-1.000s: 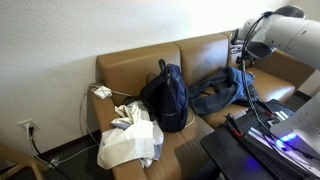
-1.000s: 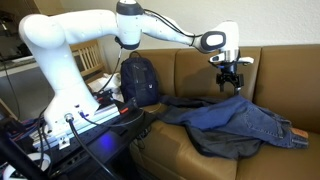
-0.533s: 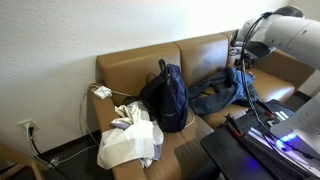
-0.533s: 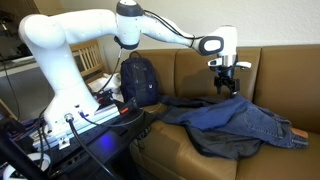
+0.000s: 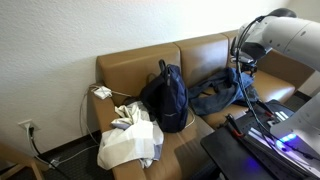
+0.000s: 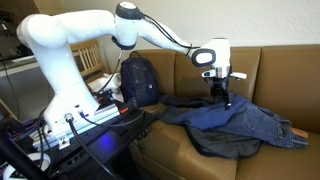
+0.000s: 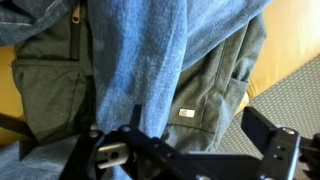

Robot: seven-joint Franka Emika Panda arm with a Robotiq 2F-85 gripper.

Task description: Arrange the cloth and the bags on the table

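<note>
One change only in the past second: a steady descent of the gripper (image 6: 221,96), from high against the backrest of the sofa (image 6: 285,70) to just above the jeans (image 6: 238,125), drifting toward 8 o'clock in that exterior view. Jaws spread to full width, holding nothing. In the wrist view, blue denim over a dark grey-green garment right between the open jaws, very close, contact not certain. Jeans themselves unmoved, sprawled over the seat cushion at 3 o'clock of the black backpack (image 5: 166,97), folds spilling toward the front edge. Backpack upright against the backrest, untouched; white tote (image 5: 130,142) slumped at its 8 o'clock on the sofa's end seat, also untouched. No table under the jeans, so presumably the sofa as work surface. Reads as the approach to a first grasp on the jeans: nothing arranged yet, task barely begun. Likely needed next: a little more descent, then a pinch on a thick fold, floppy cloth being apt to slip free or drag unevenly.
</note>
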